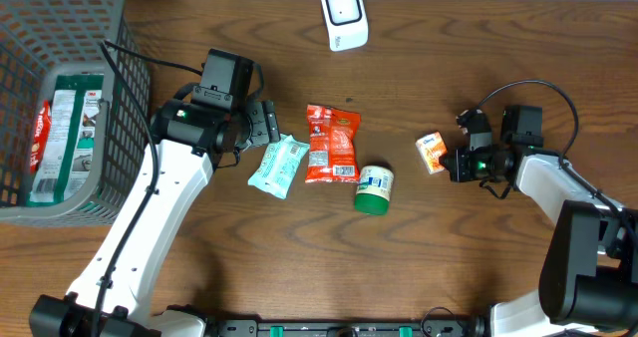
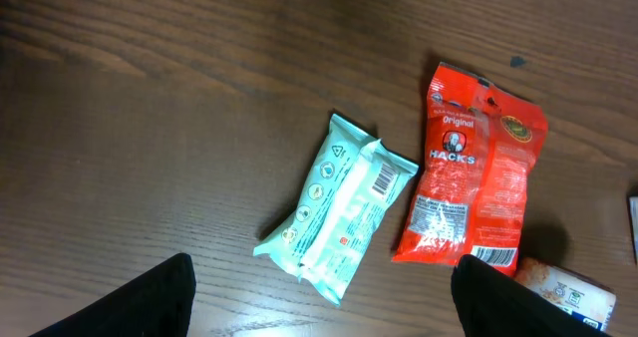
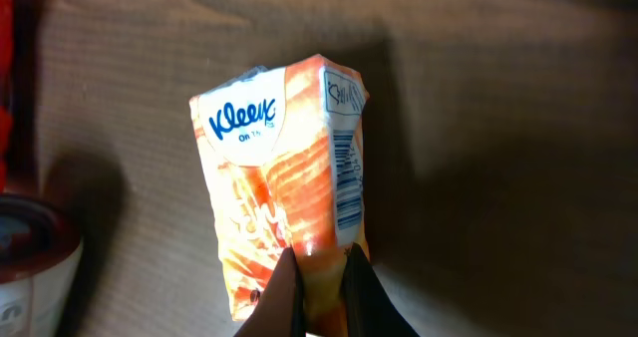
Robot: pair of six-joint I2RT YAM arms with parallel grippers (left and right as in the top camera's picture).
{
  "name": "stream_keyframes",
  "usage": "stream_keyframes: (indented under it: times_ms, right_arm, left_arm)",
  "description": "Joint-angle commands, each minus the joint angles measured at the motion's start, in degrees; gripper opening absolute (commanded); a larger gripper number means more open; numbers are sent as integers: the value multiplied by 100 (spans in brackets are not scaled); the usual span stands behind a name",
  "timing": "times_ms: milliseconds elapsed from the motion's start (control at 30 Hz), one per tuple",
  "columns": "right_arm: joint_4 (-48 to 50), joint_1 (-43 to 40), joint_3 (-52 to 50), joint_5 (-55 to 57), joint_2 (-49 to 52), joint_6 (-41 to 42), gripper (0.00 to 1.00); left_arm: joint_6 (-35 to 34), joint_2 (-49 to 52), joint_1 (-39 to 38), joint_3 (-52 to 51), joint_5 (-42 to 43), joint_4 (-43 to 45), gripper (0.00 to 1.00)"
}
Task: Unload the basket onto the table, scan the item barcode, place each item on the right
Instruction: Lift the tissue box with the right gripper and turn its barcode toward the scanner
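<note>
An orange Kleenex tissue pack with a barcode on its side is pinched at its near end by my right gripper, which is shut on it. Seen from overhead, the pack sits at the right of the wooden table, just left of the right gripper. The white scanner stands at the far edge, in the middle. My left gripper is open and empty; in the left wrist view its jaws hang wide apart above a mint-green packet.
A red Hacks packet lies beside the mint-green packet, with a green-lidded jar in front of them. A grey basket holding packets stands at the far left.
</note>
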Motion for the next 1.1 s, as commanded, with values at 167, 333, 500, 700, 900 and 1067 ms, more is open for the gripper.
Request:
stream_keyframes:
  times_ms: [167,333,500,700,900,1067]
  right_arm:
    - [-678,761,597,1751,-938,693,1]
    - [-721,2065,704,3711,-1279,1185,1]
    - [-723,3388,704,5834,-1025,1443,1]
    - [-577,3908,704,7228,-197,1676,1]
    - [-136,3901,704,7219,442,1746,1]
    - [136,3908,704,7248,608,1803,1]
  left_arm:
    - [-48,52,15,-11,-50,-15,82]
    - [-48,52,15,-11,-52,-15,82]
    - [-48,52,15,-11,-52,-13,82]
    - [-48,52,15,-11,-52,-13,82]
    - [-48,52,15,-11,-52,-13,83]
    - [-48,52,15,-11,-52,-13,83]
